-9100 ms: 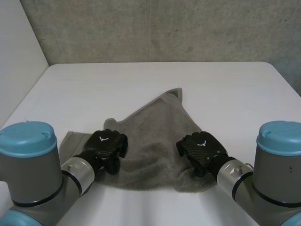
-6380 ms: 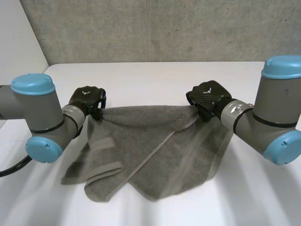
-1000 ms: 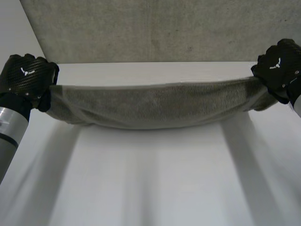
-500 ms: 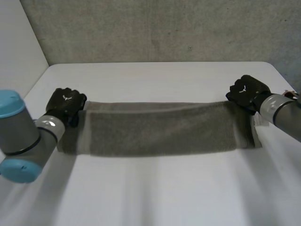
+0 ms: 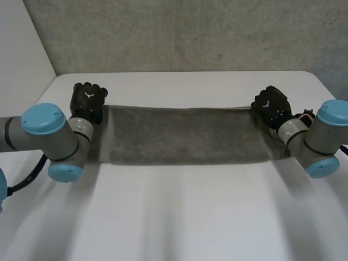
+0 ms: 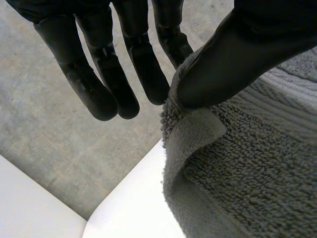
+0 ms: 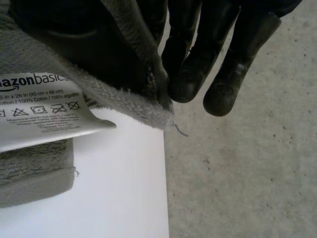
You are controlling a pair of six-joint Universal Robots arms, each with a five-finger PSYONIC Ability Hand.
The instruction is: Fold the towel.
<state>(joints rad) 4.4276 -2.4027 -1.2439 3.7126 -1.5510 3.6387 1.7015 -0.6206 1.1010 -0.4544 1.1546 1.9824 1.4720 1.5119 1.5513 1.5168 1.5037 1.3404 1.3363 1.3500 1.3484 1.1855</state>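
Note:
The grey towel [image 5: 185, 136] is stretched out in a long band across the middle of the white table [image 5: 179, 217]. My left hand [image 5: 88, 100] grips its far left corner, and in the left wrist view the thumb [image 6: 233, 59] pinches the towel's corner [image 6: 193, 134] against the fingers [image 6: 143, 64]. My right hand [image 5: 272, 103] grips the far right corner. In the right wrist view the towel's edge [image 7: 138, 106] is clamped between thumb and fingers [image 7: 193, 69], and a white care label [image 7: 42, 109] hangs from the towel.
A concrete wall [image 5: 179, 32] rises behind the table's far edge. A pale wall panel [image 5: 22, 60] stands at the left. My arms' wrist joints [image 5: 54, 141] sit low beside the towel's ends.
Both hands have carried the towel away from me and down; it hung in a sagging band in the air and now lies stretched over the table, farther back.

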